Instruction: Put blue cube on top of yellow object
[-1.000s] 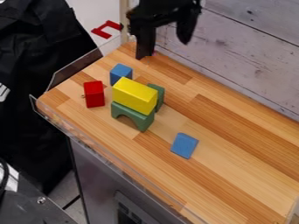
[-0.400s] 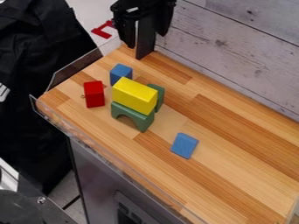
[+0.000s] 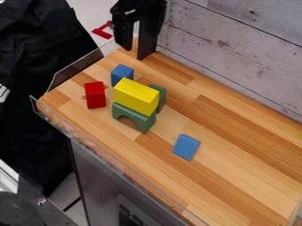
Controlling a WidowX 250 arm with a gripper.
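Across the striped wooden tabletop (image 3: 233,152), the work is all at the far-left end, where the black two-finger gripper (image 3: 134,52) hangs by the back corner, its fingers apart with a gap showing between them. Next in size, the long yellow block (image 3: 137,95) lies raised on a green arch-shaped block (image 3: 134,117), with a second green block (image 3: 158,96) at its back side; whether that one bears weight I cannot tell. Beside the stack stands an upright red block (image 3: 95,95). Smallest, the blue cube (image 3: 122,75) sits on the wood just behind the yellow block's far end; a flatter blue block (image 3: 186,146) lies well apart and looks like the wrong one to take.

The step in hand seems to be lining up for the grasp. Best to centre over the cube, turn the fingers to match two opposite faces, and go straight down, since a finger on the yellow side has little room and could shove the bridge. Then lift straight, well above the yellow top, lower over its middle, and let go only once the cube sits flat.
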